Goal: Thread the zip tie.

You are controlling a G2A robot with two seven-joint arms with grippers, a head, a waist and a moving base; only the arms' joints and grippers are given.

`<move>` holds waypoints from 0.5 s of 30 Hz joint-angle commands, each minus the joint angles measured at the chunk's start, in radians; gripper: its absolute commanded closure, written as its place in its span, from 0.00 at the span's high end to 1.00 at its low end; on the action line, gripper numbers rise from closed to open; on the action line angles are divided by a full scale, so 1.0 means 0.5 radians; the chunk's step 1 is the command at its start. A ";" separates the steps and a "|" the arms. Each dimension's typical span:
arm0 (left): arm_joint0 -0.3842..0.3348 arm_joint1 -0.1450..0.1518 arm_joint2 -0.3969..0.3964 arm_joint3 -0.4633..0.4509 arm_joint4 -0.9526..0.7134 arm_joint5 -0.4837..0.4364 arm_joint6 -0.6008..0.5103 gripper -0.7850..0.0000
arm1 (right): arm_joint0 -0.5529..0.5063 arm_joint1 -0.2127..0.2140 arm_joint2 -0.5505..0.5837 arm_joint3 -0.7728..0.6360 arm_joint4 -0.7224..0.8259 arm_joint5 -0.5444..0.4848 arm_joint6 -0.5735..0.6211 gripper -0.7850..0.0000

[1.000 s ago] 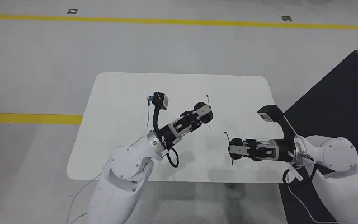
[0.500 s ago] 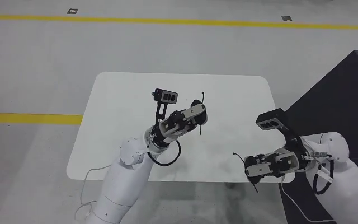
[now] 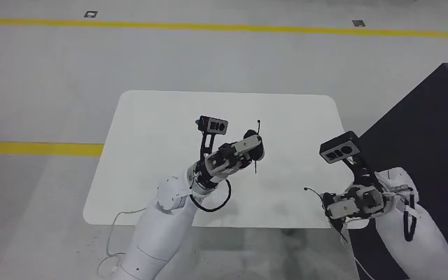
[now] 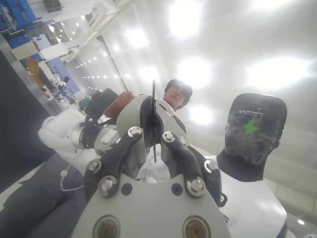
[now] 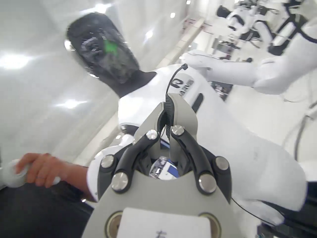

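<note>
Now, left gripper (image 4: 153, 111): clamping shut on a black zip tie (image 4: 154, 87) above the table (image 3: 154, 126).
Right gripper (image 5: 166, 111): pinching a second zip tie (image 5: 171, 81) over the table's corner.

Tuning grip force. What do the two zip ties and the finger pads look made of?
Zip tie in the left gripper: thin, black, matte strip standing straight; looks like nylon-type plastic.
Zip tie in the right gripper: same black, curving to its head, so flexible plastic.
Finger pads: black, ribbed; probably rubber, not certain.
</note>
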 commanded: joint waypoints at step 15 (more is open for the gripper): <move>-0.163 -0.176 0.287 0.363 -1.257 -0.179 -0.514 0.00 | 0.067 -0.061 -0.174 0.137 0.387 0.181 0.030 0.00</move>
